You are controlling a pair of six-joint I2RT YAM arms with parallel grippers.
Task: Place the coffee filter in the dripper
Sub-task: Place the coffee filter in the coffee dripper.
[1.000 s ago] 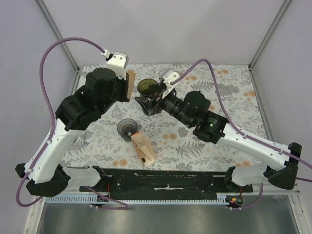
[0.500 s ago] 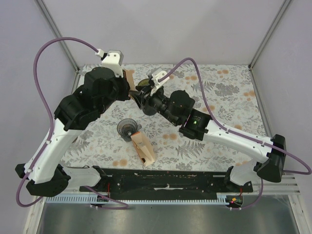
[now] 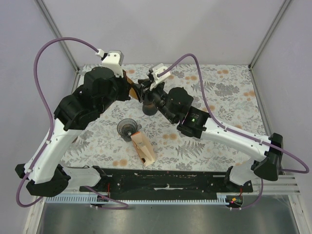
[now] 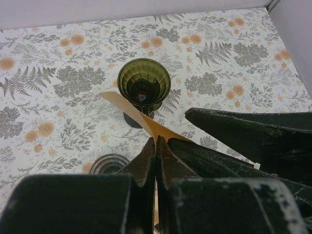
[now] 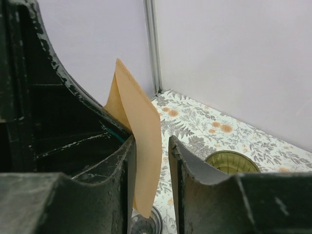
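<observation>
My left gripper [image 4: 156, 141] is shut on the lower edge of the brown paper coffee filter [image 4: 141, 119], holding it up above the table. The right gripper [image 5: 151, 138] has come up to it: the filter [image 5: 141, 141] hangs between its two jaws, lying against the left finger, with a gap to the right finger [image 5: 178, 156]. Those jaws stand partly open. Below, on the flowered cloth, stands the green ribbed glass dripper [image 4: 144, 87], also in the right wrist view [image 5: 231, 163]. From above, the right arm hides the dripper, and only a strip of filter [image 3: 131, 89] shows.
A small smoky-grey glass cup [image 3: 126, 127] stands near the table's middle. Beside it lies a wooden holder with brown filters [image 3: 142, 150]. Frame posts and pale walls close in the back corners.
The right arm has swung left to the left gripper and its jaws have narrowed around the filter. The left gripper has turned the filter slightly and kept its hold.
</observation>
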